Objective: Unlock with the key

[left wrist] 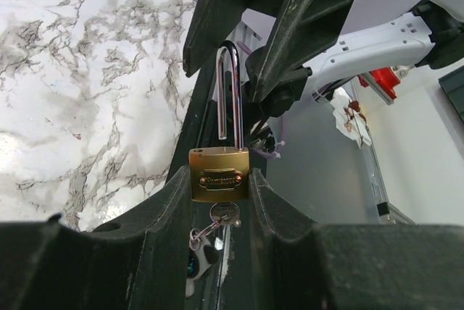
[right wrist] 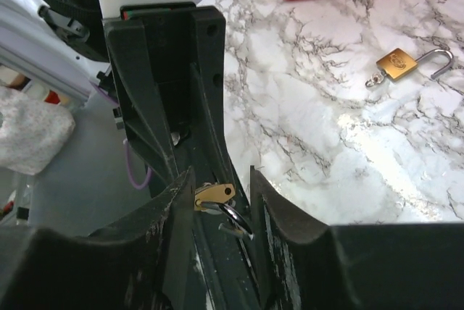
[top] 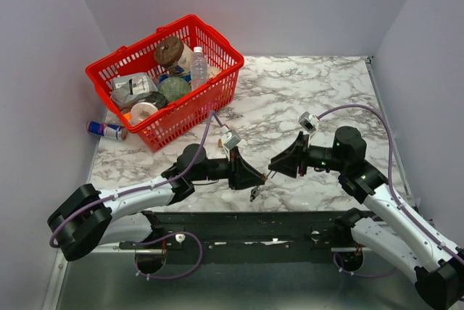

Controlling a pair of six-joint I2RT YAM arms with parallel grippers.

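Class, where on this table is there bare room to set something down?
Free: far-right marble tabletop, between red plastic basket and right wall. Crowded: around basket and blue drink can; near centre, where left claw meets right claw.

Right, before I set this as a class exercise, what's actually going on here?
The left tool clamps a small brass padlock by its body. The right tool has its fingers either side of the shackle; a firm grip isn't clear. The key hangs under the padlock on its ring, untouched. A second padlock lies on the marble table.
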